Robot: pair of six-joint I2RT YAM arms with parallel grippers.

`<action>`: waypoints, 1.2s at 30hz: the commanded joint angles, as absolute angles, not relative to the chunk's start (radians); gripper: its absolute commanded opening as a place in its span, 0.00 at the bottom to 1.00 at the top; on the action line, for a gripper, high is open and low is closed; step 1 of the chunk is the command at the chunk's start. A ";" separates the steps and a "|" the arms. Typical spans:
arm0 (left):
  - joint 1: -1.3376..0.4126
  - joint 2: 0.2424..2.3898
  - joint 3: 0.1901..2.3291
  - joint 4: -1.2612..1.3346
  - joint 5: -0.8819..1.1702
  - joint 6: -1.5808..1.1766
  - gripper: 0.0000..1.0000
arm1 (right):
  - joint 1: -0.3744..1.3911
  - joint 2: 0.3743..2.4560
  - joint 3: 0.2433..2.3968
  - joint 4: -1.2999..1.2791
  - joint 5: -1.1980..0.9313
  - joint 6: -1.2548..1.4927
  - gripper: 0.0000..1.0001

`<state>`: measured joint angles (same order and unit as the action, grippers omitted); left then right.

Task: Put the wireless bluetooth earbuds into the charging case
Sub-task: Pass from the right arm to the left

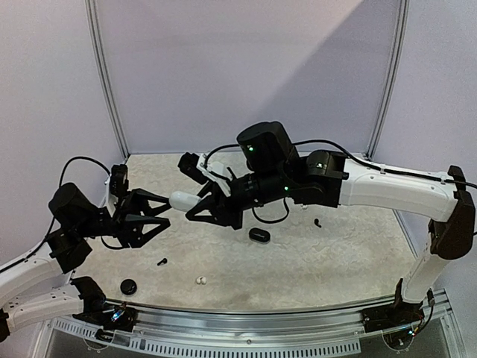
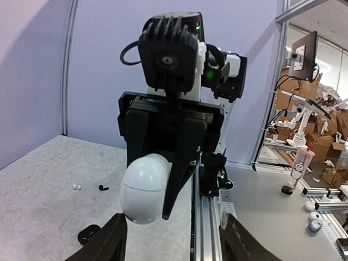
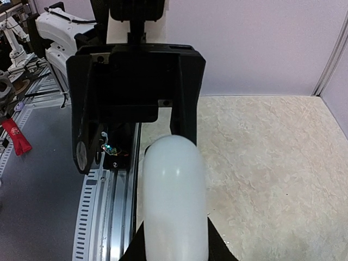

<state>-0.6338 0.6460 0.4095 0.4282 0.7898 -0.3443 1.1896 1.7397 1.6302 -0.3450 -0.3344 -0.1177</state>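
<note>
Alignment is, in my judgement, the main point of this step. The white charging case (image 1: 182, 200) hangs in the air in the right jaws, closed, with its rounded free end turned toward the left jaws. It seems the left side must now take that free end, either to receive the case or to lift its lid. To do this well, the left jaws should approach straight along the long axis of the case and keep the free end centered between both fingers. They should then close slowly on the part beyond the seam, because the smooth shell can easily slip or turn out of the grip. The right side should not move during this. The right jaws are narrow and clamp the case by its rear part, one finger on each side. The left jaws stand open with room for the case between the fingers, and they hold nothing. The case is just ahead of their tips, and I cannot tell whether a tip touches it. No earbud is in a case yet, as far as I can see. The white earbuds (image 1: 200, 280) lie on the tabletop (image 1: 335, 261) below the right jaws, toward the near edge. One black earbud (image 1: 162, 261) lies below the left jaws. A second black earbud (image 1: 318, 222) lies well apart, behind the right jaws. A black case (image 1: 258, 234) rests on the tabletop just behind and below the right jaws, and a black round piece (image 1: 128, 286) lies behind and below the left jaws.
</note>
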 commanded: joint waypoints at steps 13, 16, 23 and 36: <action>-0.635 0.650 0.382 0.467 0.745 -0.347 0.34 | 1.197 1.812 1.711 -0.386 -0.370 -0.148 0.00; -0.639 0.653 0.383 0.464 0.748 -0.347 0.23 | 1.197 1.815 1.712 -0.382 -0.370 -0.149 0.00; -0.643 0.654 0.383 0.446 0.745 -0.351 0.00 | 1.197 1.815 1.719 -0.383 -0.369 -0.155 0.00; -0.643 0.641 0.384 0.400 0.775 -0.202 0.00 | 1.192 1.795 1.729 -0.376 -0.304 -0.107 0.56</action>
